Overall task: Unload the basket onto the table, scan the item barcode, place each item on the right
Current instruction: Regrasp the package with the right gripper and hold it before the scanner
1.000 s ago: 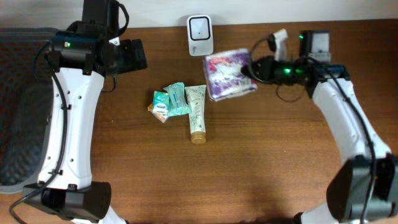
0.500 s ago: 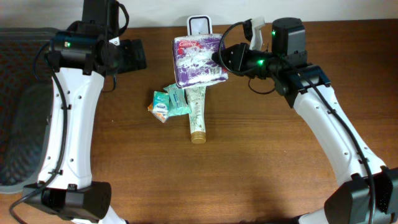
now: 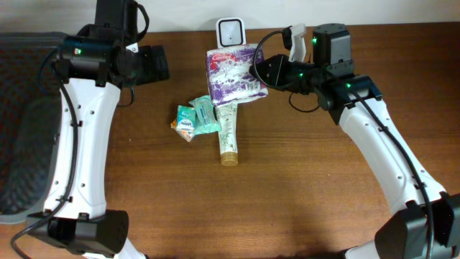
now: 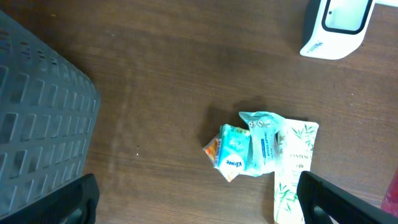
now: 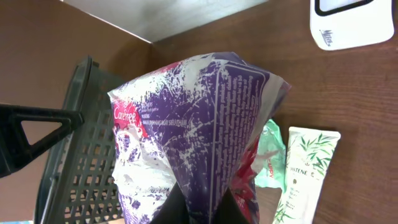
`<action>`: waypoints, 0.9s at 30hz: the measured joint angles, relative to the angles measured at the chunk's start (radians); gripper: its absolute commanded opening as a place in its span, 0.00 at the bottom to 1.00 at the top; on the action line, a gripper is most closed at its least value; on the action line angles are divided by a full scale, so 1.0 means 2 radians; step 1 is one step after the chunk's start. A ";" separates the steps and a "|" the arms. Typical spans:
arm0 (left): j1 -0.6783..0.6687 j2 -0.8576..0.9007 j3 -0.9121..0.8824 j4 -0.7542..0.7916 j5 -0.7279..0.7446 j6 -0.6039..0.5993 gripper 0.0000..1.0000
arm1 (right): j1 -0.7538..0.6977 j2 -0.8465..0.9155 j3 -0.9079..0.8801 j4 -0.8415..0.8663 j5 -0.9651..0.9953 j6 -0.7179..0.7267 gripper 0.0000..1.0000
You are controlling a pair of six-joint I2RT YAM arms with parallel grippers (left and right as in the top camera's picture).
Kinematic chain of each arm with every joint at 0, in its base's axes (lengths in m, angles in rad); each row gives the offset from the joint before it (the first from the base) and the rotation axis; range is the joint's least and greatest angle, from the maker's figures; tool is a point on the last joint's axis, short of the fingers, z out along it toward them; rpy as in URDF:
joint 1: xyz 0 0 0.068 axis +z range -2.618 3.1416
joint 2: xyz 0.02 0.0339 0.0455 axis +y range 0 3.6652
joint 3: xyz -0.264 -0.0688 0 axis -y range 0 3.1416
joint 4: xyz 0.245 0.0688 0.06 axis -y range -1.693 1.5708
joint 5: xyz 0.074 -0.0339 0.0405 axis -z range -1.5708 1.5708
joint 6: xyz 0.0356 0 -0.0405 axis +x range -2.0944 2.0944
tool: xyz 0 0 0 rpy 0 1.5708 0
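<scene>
A purple and white Carefree package hangs above the table just in front of the white scanner. My right gripper is shut on its right edge. In the right wrist view the package fills the middle, with the dark jaws pinching its lower fold at my right gripper. The scanner shows at the top right there. My left gripper stands open and empty to the left of the scanner. From the left wrist, that gripper hovers over bare wood.
A Pantene tube and teal tissue packets lie on the table below the held package. They also show as the tube and packets. A dark grey basket takes up the left edge.
My right arm carried the package leftward from just right of the scanner to in front of it, then tilted it slightly. The left arm stayed still.
</scene>
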 measured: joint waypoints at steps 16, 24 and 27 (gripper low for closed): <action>0.000 0.000 0.000 0.000 0.000 0.000 0.99 | 0.000 0.000 0.000 -0.025 0.009 -0.055 0.04; 0.000 0.000 0.000 0.000 0.000 0.000 0.99 | 0.000 0.003 0.000 -0.028 0.011 -0.056 0.04; 0.000 0.000 0.000 0.000 0.000 0.000 0.99 | 0.000 0.003 0.000 -0.028 0.011 -0.056 0.04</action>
